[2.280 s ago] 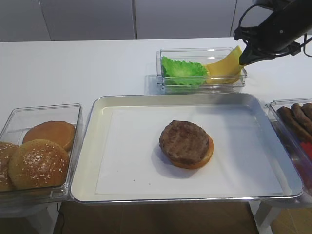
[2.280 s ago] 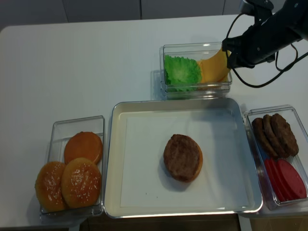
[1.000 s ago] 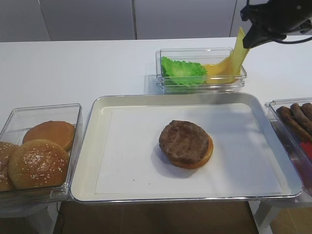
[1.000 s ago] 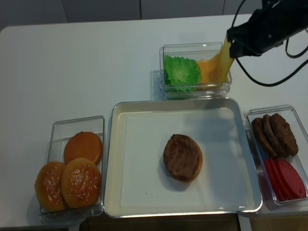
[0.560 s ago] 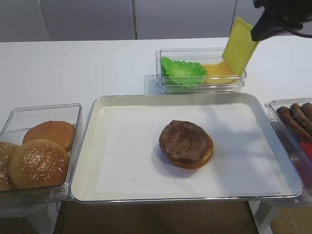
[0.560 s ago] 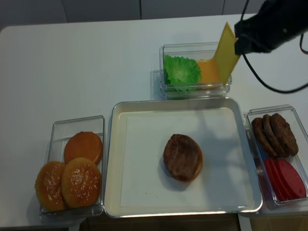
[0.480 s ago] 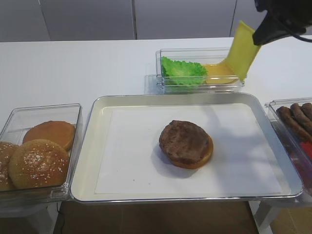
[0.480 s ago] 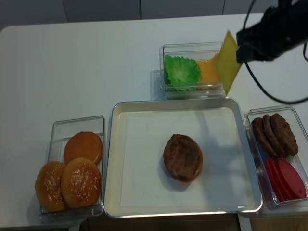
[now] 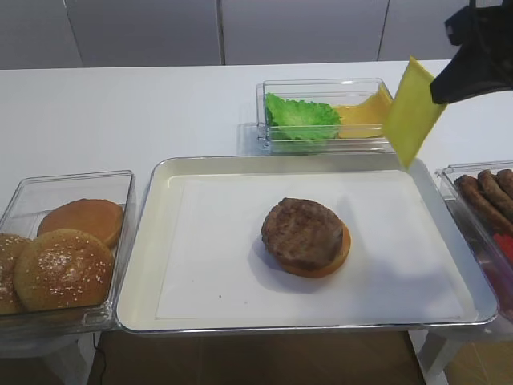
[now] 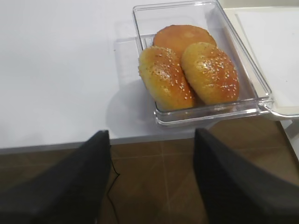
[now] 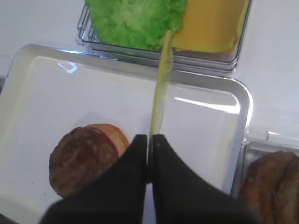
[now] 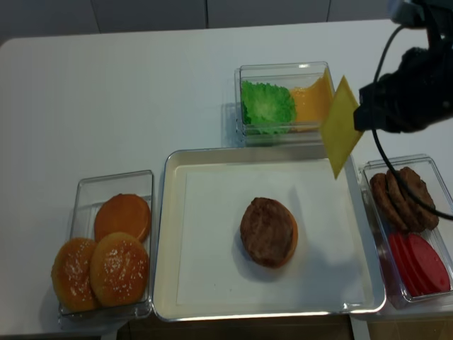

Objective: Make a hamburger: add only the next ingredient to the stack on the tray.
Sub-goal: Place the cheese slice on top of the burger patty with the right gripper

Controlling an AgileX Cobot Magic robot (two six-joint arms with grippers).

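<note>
Lettuce (image 9: 302,114), sesame buns (image 9: 62,268), patties (image 12: 405,196), tomato slices (image 12: 419,263)

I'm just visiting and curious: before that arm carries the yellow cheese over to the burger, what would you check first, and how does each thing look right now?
1. Right hand shut on the cheese slice: ok.
2. Slice lifted free of its clear box: ok, it hangs in the air.
3. Slice flat for laying down: not ok, it dangles edge-down.
4. Patty bare on top, sitting on its bun: ok.
5. Slice over the patty: not ok, it hangs near the tray's far right corner.
6. Left hand out of the way, open by the bun box: ok.
</note>
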